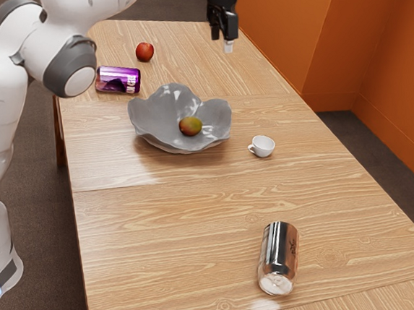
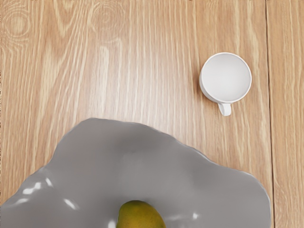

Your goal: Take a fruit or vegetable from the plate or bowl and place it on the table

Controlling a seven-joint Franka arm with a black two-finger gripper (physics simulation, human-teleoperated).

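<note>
My pincer (image 1: 227,45) hangs over worktop (image 1: 163,231); can't tell whether clenched or released. 1 green-red fruit (image 1: 191,126) sits inside grey wavy bowl (image 1: 146,117). White cup (image 1: 263,146) just beside bowl. I see 2 cans on worktop, purple can (image 1: 118,80) near red fruit (image 1: 145,51).

Jaws downward, white arm (image 1: 58,30) aloft.

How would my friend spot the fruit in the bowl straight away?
On the wooden table, find the wide grey bowl with the wavy rim. The greenish-brown fruit sits inside it; the red one lies outside, near the purple can.
</note>
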